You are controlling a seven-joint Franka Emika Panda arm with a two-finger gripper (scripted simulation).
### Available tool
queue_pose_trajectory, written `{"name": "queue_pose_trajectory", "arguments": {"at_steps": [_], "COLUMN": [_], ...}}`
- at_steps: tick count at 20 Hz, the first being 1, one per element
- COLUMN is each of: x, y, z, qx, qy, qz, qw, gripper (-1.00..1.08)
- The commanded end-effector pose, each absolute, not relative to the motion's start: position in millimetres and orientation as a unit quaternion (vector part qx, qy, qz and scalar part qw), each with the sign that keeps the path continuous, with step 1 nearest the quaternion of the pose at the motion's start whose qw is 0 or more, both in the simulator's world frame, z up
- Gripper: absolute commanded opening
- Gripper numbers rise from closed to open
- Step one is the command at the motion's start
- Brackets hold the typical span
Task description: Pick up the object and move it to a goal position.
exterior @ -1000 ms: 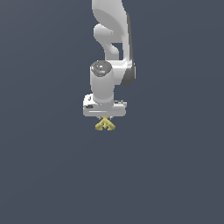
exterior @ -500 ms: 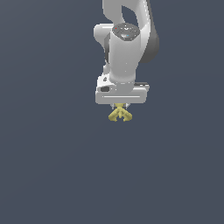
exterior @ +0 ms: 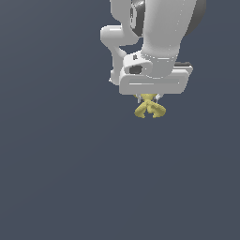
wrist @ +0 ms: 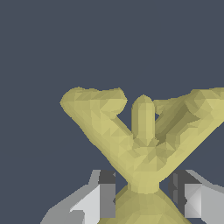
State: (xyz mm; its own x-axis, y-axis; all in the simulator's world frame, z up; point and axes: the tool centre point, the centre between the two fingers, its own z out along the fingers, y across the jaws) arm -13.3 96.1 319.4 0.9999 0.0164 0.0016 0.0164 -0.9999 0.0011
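The object (exterior: 149,108) is a small dull-yellow X of rounded limbs with knobby ends. It hangs just under the white gripper bar (exterior: 154,83), high in the exterior view and to its right. My gripper (exterior: 148,99) is shut on the object, its fingers mostly hidden behind the bar. In the wrist view the object (wrist: 142,140) fills the middle, its limbs spreading outward, with a grey and white finger (wrist: 104,200) on one side and the other finger (wrist: 188,197) on the other side, both pressed against its lower part.
A plain dark grey-blue surface (exterior: 61,178) lies behind and below the arm. The white arm link and wrist (exterior: 159,33) rise above the gripper bar.
The arm has carried the object toward the exterior view's right and upward, and it now looks larger in the picture. The grip on the object is unchanged.
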Motion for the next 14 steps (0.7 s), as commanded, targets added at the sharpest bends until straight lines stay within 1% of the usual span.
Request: {"name": "queue_pose_trajectory", "arguments": {"at_steps": [1, 7, 14], "x": [-11, -5, -3], "y": [107, 123, 129], "z": [336, 360, 368], "qx": [1.0, 1.0, 1.0], "qy": [0.008, 0.008, 0.008], "qz": [0.0, 0.0, 0.0], "qw": [0.001, 0.0, 0.0], "gripper": [-1.0, -1.0, -1.0]}}
